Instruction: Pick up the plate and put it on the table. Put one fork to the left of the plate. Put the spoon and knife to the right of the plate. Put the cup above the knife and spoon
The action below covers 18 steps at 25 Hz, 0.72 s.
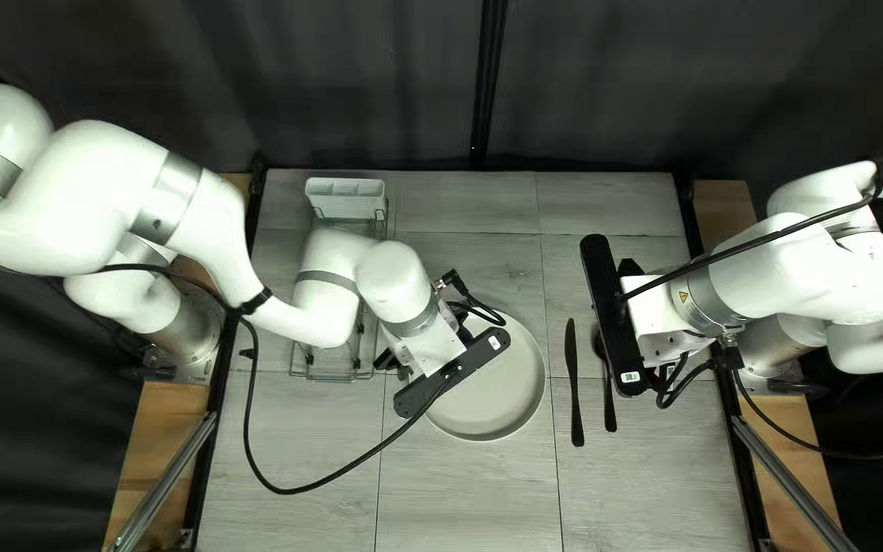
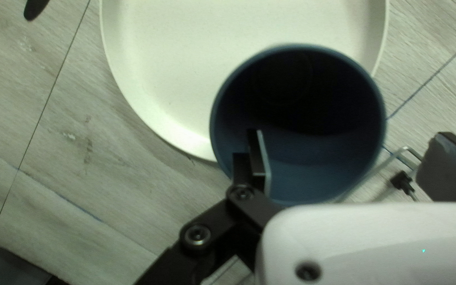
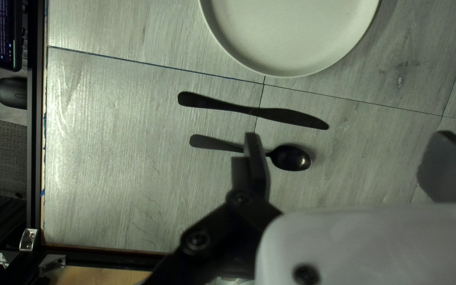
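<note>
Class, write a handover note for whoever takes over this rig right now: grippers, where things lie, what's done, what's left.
Left gripper: open at the cup, not clamped on it; whether the cup rests on anything, I can't tell.
Right gripper: open, above the spoon.
Done: plate laid; knife and spoon to its right.
Left: cup to go above knife and spoon; fork, which no view shows, left of plate.
</note>
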Each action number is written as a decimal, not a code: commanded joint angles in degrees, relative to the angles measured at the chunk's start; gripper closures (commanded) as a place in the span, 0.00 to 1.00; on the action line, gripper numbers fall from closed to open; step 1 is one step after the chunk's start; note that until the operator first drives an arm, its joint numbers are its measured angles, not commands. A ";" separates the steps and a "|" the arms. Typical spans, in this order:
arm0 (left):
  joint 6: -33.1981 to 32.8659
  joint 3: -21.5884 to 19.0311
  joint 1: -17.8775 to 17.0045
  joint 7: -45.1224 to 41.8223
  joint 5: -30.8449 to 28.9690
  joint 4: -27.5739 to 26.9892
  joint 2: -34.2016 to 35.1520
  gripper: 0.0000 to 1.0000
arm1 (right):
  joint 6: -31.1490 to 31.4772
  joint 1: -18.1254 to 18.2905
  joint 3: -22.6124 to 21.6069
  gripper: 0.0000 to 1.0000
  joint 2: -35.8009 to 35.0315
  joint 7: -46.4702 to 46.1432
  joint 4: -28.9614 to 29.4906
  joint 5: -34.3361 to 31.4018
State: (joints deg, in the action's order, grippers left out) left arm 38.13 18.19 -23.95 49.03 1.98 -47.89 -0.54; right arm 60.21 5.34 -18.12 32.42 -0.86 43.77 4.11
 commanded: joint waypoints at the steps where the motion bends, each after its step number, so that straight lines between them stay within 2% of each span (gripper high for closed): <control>1: -0.13 -0.17 -0.18 -0.31 -0.23 0.16 0.22 1.00 | 0.00 0.00 0.00 0.00 0.00 0.00 0.00 0.00; 5: 1.10 0.10 0.10 -0.08 -0.31 -0.39 1.36 1.00 | 0.00 0.00 0.00 0.00 0.00 0.00 0.00 0.00; 9: 4.93 0.71 0.94 -0.24 -1.67 -1.29 5.28 1.00 | 0.00 0.00 0.00 0.00 0.00 0.00 0.00 0.00; 14: 10.91 0.20 3.06 -3.85 -7.07 -1.64 12.41 1.00 | 0.00 0.00 0.00 0.00 0.00 0.00 0.00 0.00; 17: 12.58 2.43 5.43 -1.20 -9.28 -1.44 15.06 1.00 | 0.00 0.00 0.00 0.00 0.00 0.00 0.00 0.00; 18: 12.26 4.53 6.47 2.08 -9.08 -1.54 15.14 1.00 | 0.00 0.00 0.00 0.00 0.00 0.00 0.00 0.00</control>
State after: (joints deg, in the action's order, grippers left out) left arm 49.69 19.71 -19.71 46.91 -6.02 -49.44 13.08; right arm 60.21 5.34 -18.12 32.42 -0.86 43.77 4.11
